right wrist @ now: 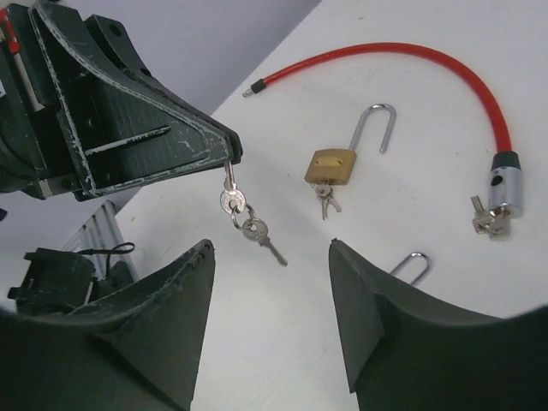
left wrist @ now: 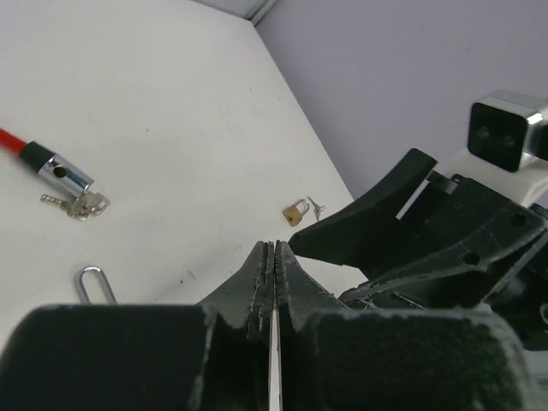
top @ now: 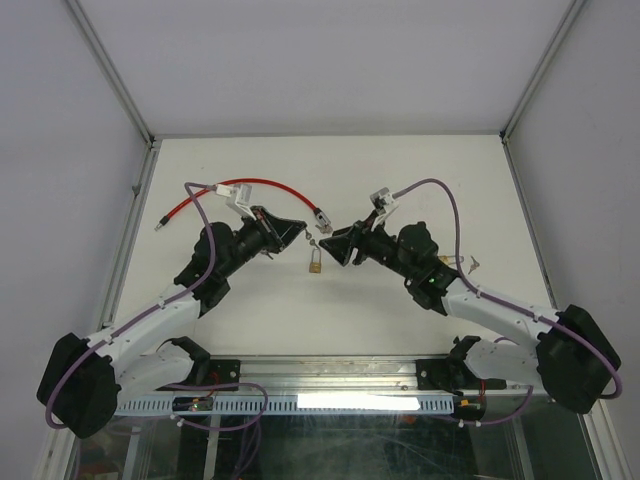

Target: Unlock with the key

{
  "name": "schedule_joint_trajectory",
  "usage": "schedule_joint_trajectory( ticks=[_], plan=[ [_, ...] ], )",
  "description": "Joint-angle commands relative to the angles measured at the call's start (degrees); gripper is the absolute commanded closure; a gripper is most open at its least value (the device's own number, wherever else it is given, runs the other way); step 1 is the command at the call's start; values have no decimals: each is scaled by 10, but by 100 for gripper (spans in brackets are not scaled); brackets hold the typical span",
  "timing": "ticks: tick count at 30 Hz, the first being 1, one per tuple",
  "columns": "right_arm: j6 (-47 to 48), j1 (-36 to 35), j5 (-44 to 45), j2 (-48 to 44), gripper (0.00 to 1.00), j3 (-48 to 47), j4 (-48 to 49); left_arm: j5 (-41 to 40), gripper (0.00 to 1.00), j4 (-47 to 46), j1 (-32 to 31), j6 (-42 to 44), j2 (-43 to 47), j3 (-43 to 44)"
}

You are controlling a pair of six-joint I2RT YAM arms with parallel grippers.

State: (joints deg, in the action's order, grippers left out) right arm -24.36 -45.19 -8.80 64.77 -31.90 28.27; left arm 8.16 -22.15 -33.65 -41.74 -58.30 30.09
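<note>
while the left pincer [right wrist: 229, 156] clenches a key [right wrist: 230, 199], the right pincer [right wrist: 271, 248] hangs released.

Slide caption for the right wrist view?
Left gripper pinches a key, a second dangling from its ring, facing the open right gripper; brass padlock and red cable lock lie beyond.

White tabletop [top: 400, 170], faintly speckled | red cable lock [right wrist: 385, 48] toward the back, its chrome head [right wrist: 505, 181] touching small keys [right wrist: 482, 218] | brass padlock [right wrist: 332, 167] near the middle, long steel shackle [right wrist: 377, 120] open, keys [right wrist: 325, 201] at its base | second small brass padlock [left wrist: 295, 211] well off toward the right wall, key [left wrist: 317, 207] beside it
</note>
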Motion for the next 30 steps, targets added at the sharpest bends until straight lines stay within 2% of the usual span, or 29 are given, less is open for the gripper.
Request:
schedule_joint_trajectory(
  ticks=[1,14,23,30],
  plan=[
    [-68,19,-96,10,41,2,120,46,100,-95,3,17,24,-4],
    [-169,40,-163,93,43,0,305,65,100,-156,3,-45,33,-19],
    [-191,42,-185,121,60,-6,346,63,100,-161,4,-54,41,-20],
    [-203,42,-189,139,69,-5,374,64,100,-162,3,-56,42,-20]
  ],
)
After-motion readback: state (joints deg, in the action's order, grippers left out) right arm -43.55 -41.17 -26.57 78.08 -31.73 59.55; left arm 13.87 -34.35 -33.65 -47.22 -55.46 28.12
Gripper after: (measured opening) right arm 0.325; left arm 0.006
